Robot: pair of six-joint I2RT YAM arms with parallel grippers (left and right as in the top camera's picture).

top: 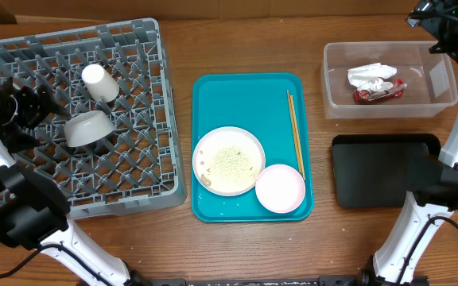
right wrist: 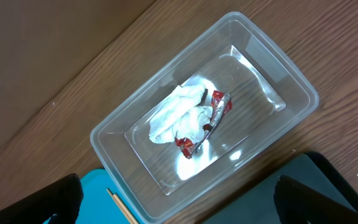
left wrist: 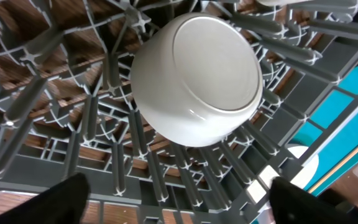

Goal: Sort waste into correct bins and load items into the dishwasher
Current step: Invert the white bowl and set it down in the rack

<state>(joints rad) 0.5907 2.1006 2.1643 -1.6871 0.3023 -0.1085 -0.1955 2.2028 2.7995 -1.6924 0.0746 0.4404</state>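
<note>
The grey-white bowl (left wrist: 197,74) lies upside down on the pegs of the grey dishwasher rack (top: 133,159), beside the small white cup (top: 99,83). My left gripper (left wrist: 179,205) hangs just left of the bowl, open, with only rack pegs between its fingers. The pale plate (top: 229,161) carries rice grains (top: 230,163). It sits on the teal tray (top: 237,99) with the pink bowl (top: 281,189) and two chopsticks (top: 295,131). My right gripper (right wrist: 179,205) is open and empty above the clear tub (right wrist: 104,143). That tub holds the napkin (right wrist: 176,115) and the red wrapper (right wrist: 197,127).
The black tray (top: 384,171) lies on the wooden table in front of the clear tub (top: 328,79). Both arm bases stand at the near corners. The rack fills the table's left side.
</note>
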